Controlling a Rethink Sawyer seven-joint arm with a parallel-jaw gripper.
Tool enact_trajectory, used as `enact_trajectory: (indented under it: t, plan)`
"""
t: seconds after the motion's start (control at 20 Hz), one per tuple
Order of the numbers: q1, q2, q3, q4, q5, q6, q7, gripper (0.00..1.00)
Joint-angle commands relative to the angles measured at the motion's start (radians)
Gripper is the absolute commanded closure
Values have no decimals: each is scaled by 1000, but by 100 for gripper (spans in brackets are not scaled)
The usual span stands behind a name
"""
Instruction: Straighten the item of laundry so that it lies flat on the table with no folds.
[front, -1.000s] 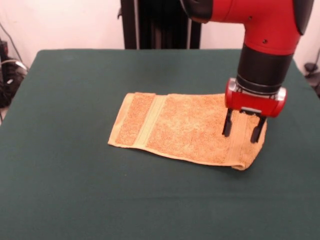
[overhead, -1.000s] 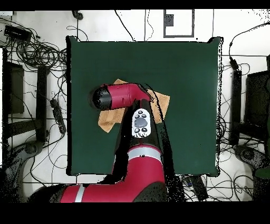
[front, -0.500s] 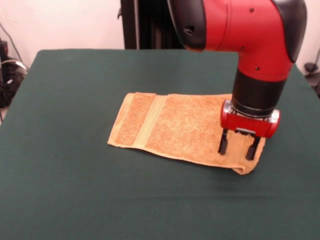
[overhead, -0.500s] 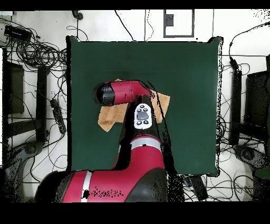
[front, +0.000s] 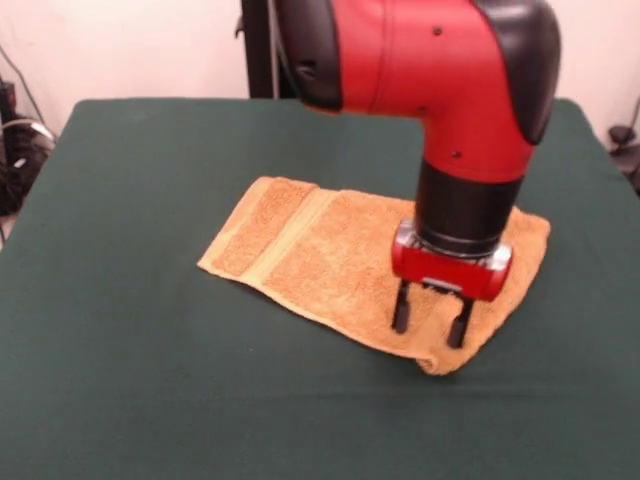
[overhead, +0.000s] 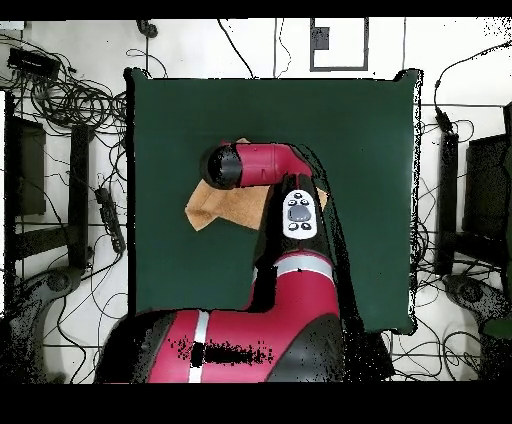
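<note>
The item of laundry (front: 320, 250), an orange-tan terry towel with a paler woven band (front: 285, 240), lies slantwise in the middle of the green table (front: 120, 380). Its near right end (front: 440, 362) looks doubled over in a thick rounded fold. My gripper (front: 430, 320) stands upright over that end, open, with both dark fingertips (front: 401, 315) down on the cloth just inside the fold. In the overhead view the red arm (overhead: 262, 165) covers the gripper and most of the towel; a large tan part (overhead: 222, 207) shows beside it, with small bits at the arm's other edges.
Tangled cables (overhead: 70, 100) and dark equipment (overhead: 30, 170) crowd the floor along one side of the table in the overhead view. More cables and gear (overhead: 460, 170) lie off the opposite side. Green cloth surrounds the towel on all sides.
The gripper has moved lower and toward the front view's near left. The towel has slid and turned with it, and its far right corner now shows behind the arm.
</note>
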Motion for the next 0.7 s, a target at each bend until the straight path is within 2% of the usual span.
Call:
enact_trajectory:
  t: [0.05, 0.2, 0.25, 0.7]
  plan:
    - [-53, 88, 39, -35, -70, 21, -74, 0]
    - [-49, 93, 30, -39, -80, 3, -60, 0]
    - [-48, 94, 27, -40, -83, -3, -55, 100]
    - [-48, 102, 17, -64, -100, 17, -39, 100]
